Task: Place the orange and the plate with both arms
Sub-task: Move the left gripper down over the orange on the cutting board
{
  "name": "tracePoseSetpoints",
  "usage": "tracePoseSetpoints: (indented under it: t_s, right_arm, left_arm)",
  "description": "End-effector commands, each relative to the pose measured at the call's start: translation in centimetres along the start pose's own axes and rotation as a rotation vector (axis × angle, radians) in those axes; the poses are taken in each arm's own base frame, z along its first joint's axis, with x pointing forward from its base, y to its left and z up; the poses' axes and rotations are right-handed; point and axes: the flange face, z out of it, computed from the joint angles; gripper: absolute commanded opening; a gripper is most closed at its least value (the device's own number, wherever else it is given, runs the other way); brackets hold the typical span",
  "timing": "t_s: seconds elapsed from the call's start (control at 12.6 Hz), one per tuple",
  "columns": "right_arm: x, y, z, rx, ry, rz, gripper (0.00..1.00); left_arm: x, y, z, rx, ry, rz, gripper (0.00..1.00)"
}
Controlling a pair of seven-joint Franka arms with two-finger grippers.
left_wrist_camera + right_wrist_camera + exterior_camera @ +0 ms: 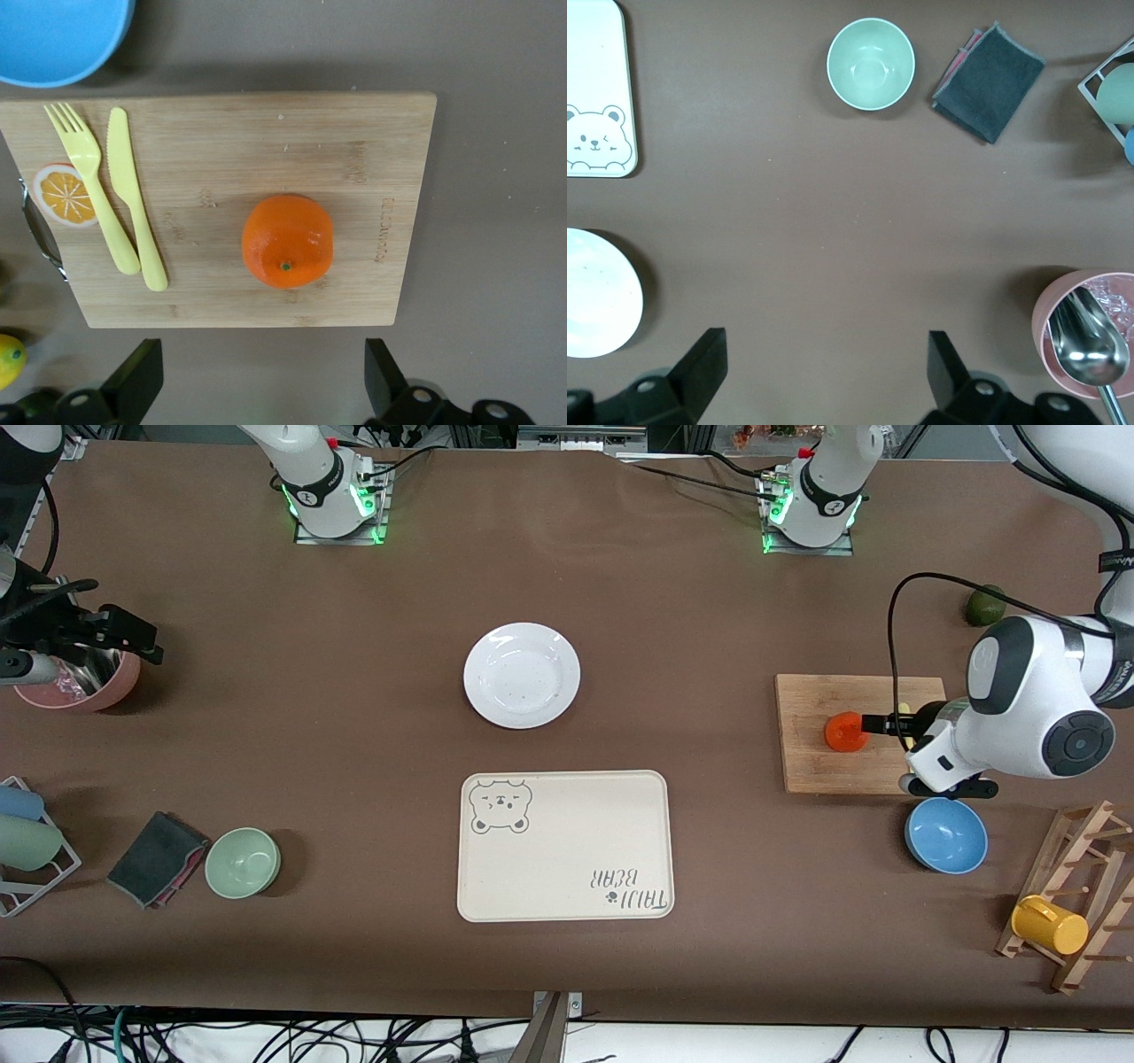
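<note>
1. The orange (846, 732) sits on a wooden cutting board (824, 771) toward the left arm's end of the surface (354, 691), untouched and resting on the board's middle
2. The left hand (261, 390) hangs over the board, fingers (137, 376) spread wide and released, grasping nothing; the orange lies apart from them
3. On the same board, in the left wrist view, a pale yellow fork (89, 181) and knife (133, 195) lie side by side, with an orange-slice piece (64, 195) touching the fork
4. The plate (522, 675) lies flat and bare in the middle of the surface, farther from the front camera than the cream bear-printed tray (564, 846)
5. The right hand (824, 385) waits over the surface near a pink cup (84, 682) holding a metal spoon (1090, 345), toward the right arm's end; its fingers (700, 367) are spread apart and empty
6. A blue bowl (946, 847) sits just beside the board, nearer the front camera; a green bowl (243, 862) and a dark folded cloth (158, 859) lie beside each other toward the right arm's end
</note>
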Motion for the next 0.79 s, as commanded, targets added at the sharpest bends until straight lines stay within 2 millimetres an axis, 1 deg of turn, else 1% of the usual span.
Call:
tracePoseSetpoints:
  t_s: [0.0,0.16,0.32,0.48,0.71]
  right_arm:
    - [-0.2,-0.1,-0.2,0.016,-0.001,0.009,1.0]
    - [-0.2,-0.1,0.0,0.016,-0.004,0.009,1.0]
    - [-0.1,0.2,-0.4,0.015,0.013,0.01,1.0]
    - [-0.2,0.1,-0.1,0.016,0.002,0.01,1.0]
    - [-0.2,0.1,-0.1,0.016,0.002,0.01,1.0]
  left_arm:
    - [0.1,0.1,1.3,0.03,0.009,0.026,1.0]
    - [-0.1,0.3,3.9,0.028,0.024,0.029,1.0]
    - [-0.4,0.4,6.0,0.027,0.06,0.035,1.0]
    - [-0.4,0.7,6.9,0.027,0.054,0.038,1.0]
    - [-0.7,0.8,9.3,0.025,0.051,0.035,1.0]
